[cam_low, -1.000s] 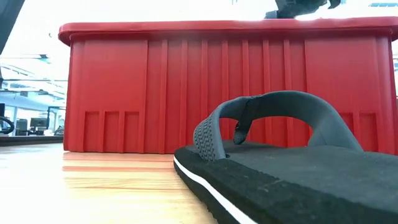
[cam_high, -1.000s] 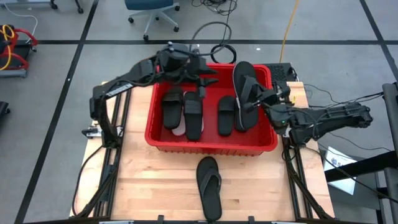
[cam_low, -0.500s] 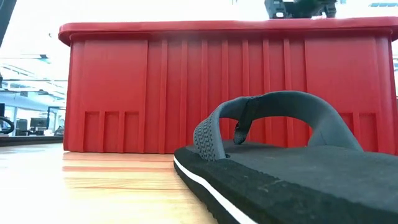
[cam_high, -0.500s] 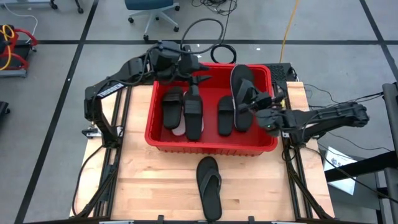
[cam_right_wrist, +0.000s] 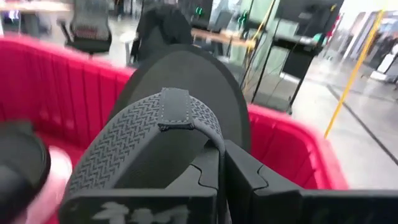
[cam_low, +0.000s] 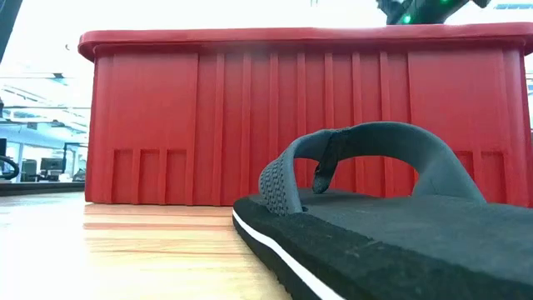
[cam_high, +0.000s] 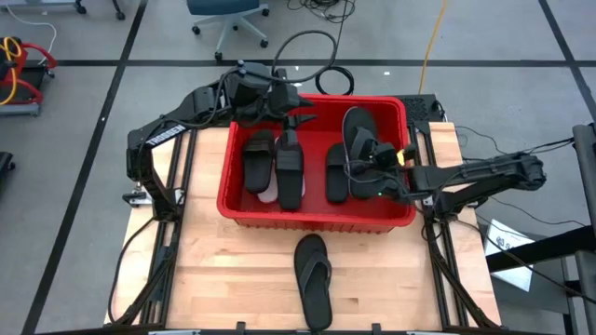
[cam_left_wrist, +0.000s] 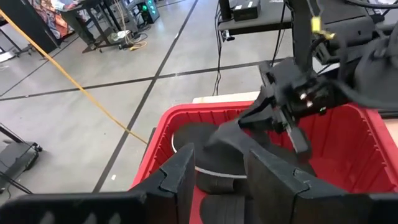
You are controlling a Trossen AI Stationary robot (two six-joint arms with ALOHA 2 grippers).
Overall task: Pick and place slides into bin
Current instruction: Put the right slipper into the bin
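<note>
The red bin (cam_high: pixel 317 221) stands mid-table, its near wall (cam_low: pixel 291 125) filling the low view. Inside it lie several slides: black wide-strap ones (cam_high: pixel 258 160) (cam_high: pixel 290 172) (cam_high: pixel 338 172), with a white one (cam_high: pixel 268 193) showing beneath. My right gripper (cam_high: pixel 372 163) reaches in from the bin's right side, shut on a black thong flip-flop (cam_high: pixel 357 130) (cam_right_wrist: pixel 180 81) (cam_left_wrist: pixel 205 155). My left gripper (cam_high: pixel 298 119) (cam_left_wrist: pixel 214 180) hovers open over the bin's far left part with nothing between its fingers. Its mate (cam_high: pixel 314 279) (cam_low: pixel 391 225) lies sole down on the table before the bin. My right gripper pinches one side arm of the flip-flop's thong strap (cam_right_wrist: pixel 214 140) between its two shut fingers, a little below the toe-post tab (cam_right_wrist: pixel 176 102). The fingers come about level from the table's right. The sole stands tilted inside the bin. I cannot tell whether its lower end touches the slides below.
Bare wood table lies near, left and right of the lone flip-flop. Cables (cam_high: pixel 321 56) and an office chair (cam_high: pixel 228 14) are on the floor beyond the far edge. My right arm's wrist (cam_low: pixel 420 10) shows just above the bin's rim in the low view.
My right gripper has sunk into the bin and gone a little toward the table's left and near edge, rolling as it went. The flip-flop has come down with it and tipped. My left gripper has drawn back slightly toward the far left, then kept still.
</note>
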